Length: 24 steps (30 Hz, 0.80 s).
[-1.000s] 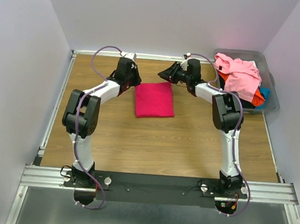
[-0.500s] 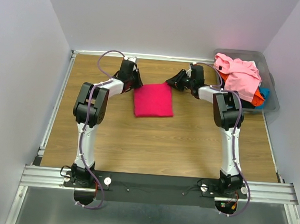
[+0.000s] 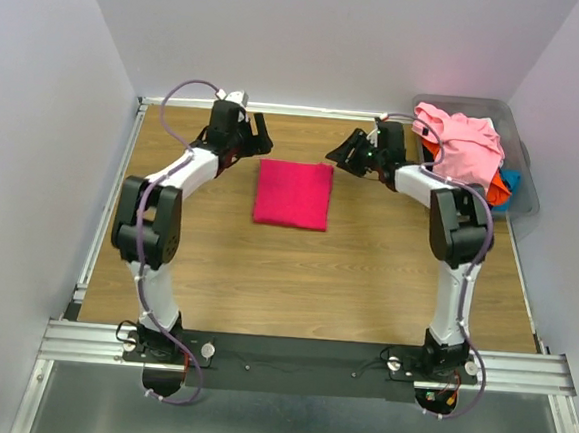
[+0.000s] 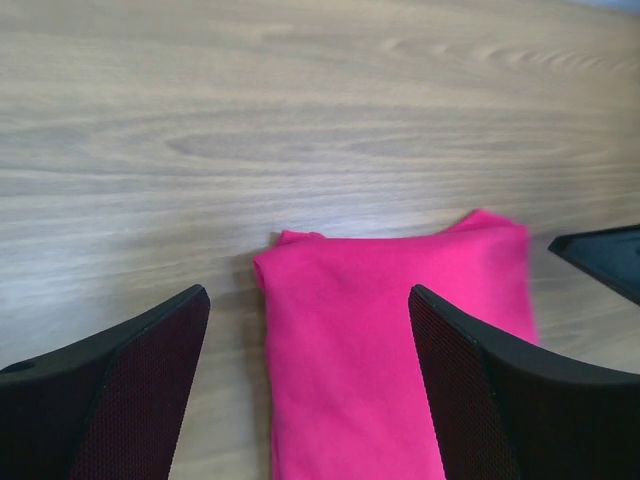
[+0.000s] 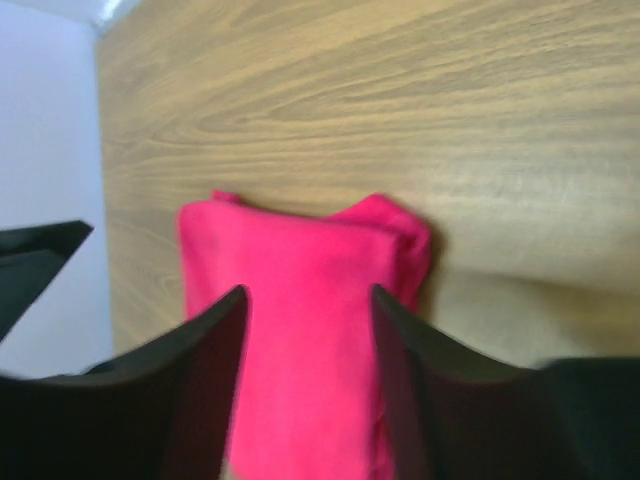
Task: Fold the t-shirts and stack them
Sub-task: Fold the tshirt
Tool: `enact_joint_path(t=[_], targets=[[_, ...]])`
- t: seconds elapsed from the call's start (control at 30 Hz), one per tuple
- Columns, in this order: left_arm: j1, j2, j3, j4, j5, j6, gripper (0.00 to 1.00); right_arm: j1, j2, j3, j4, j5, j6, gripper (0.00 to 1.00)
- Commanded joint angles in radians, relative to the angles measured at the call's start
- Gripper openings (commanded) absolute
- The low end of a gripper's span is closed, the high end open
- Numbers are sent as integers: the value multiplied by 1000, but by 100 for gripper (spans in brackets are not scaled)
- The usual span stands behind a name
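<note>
Top external view: the crimson t-shirt [image 3: 292, 194] lies folded flat on the desk [image 3: 315, 279]; left pincer [image 3: 255, 134] and right pincer [image 3: 339, 152] hover near its far corners, all 2 spread open, empty.

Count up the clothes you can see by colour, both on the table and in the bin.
Crimson-magenta t-shirt, folded on the table: 1
Light pink garment, topping the bin: 1
Orange garment, under the pink: 1
Blue garment, beside the orange: 1
Total: 4 showing; the bin may hide more.
</note>
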Motion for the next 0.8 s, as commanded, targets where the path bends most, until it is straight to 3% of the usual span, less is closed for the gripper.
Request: enact_joint_path(t=[0.0, 0.13, 0.3, 0.43, 0.57, 0.77], targets=[[0, -191, -80, -71, -63, -11, 89, -2, -201, -57, -123, 86, -122, 64], [-26, -314, -222, -147, -109, -51, 90, -1, -367, -143, -270, 145, -234, 76], [-76, -473, -492, -144, -134, -258, 93, -2, -594, -336, -393, 172, -305, 83], [-95, -593, -685, -59, -166, -499, 94, -2, -769, -465, -442, 146, -321, 85], [-141, -751, -879, 135, -221, -735, 94, -2, -914, -579, -474, 116, -314, 86], [-234, -719, -853, 148, -320, -924, 95, -2, -1072, -665, -513, 122, -319, 89]])
